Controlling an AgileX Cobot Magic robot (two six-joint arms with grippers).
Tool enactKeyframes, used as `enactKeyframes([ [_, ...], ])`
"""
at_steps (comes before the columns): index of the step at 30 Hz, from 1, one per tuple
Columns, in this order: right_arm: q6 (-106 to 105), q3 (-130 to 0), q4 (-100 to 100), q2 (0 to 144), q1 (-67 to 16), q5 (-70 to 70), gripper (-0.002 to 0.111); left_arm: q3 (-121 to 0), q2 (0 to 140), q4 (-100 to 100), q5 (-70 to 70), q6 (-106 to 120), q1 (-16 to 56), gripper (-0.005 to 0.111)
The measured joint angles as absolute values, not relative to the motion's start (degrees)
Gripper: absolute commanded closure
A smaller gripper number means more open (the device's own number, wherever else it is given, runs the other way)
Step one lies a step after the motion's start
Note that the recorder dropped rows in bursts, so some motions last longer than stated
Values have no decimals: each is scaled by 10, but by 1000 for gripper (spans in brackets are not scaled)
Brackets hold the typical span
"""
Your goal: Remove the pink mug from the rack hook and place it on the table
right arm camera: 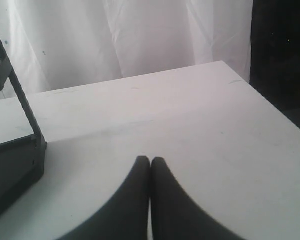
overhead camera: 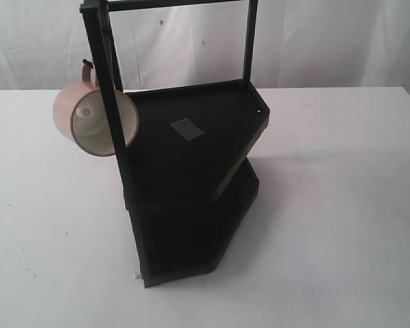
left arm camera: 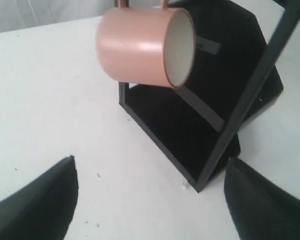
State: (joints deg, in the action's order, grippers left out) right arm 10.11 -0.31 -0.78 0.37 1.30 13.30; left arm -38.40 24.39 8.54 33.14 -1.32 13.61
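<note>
Exterior view: the black rack (overhead camera: pixel 191 171) stands mid-table (overhead camera: pixel 342 205). The pink mug (overhead camera: pixel 96 119) hangs at about 10 o'clock from the rack's centre, off the table surface, beside and partly behind the front post (overhead camera: pixel 113 116). Its cream mouth faces the camera and its handle is up. The rack hook itself is too small to make out. A grey patch (overhead camera: pixel 186 128) lies on the upper shelf. No gripper is visible here.

Left wrist view: the mug (left arm camera: pixel 135 47) hangs on its side in front of the rack (left arm camera: pixel 205 100), with its mouth turned to the right. The left gripper (left arm camera: pixel 151 161) hovers over the table (left arm camera: pixel 50 100), well apart from the mug. Its fingers (left arm camera: pixel 37 205) are spread wide with nothing between them.

Right wrist view: the right gripper (right arm camera: pixel 150 162) is over bare table (right arm camera: pixel 215 125), its fingers (right arm camera: pixel 132 200) pressed together and holding nothing. A rack corner (right arm camera: pixel 15 160) sits near it. A white curtain (right arm camera: pixel 115 35) hangs behind. The mug is not visible here.
</note>
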Motion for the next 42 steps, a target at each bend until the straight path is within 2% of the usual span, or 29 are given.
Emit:
enactKeyframes([
  [7, 101, -3, -8, 4, 13, 133, 108, -381, 234, 64, 265, -58, 192, 26],
  [18, 101, -3, -8, 4, 13, 133, 108, -265, 263, -9, 56, -98, 250, 26],
  [28, 101, -3, -8, 4, 13, 133, 108, -241, 367, -190, -90, -225, 255, 26],
  [37, 101, -3, -8, 4, 13, 133, 108, -241, 448, -205, -179, -215, 255, 26],
  [42, 101, -3, -8, 4, 13, 133, 108, -252, 479, -158, -185, -155, 255, 26],
])
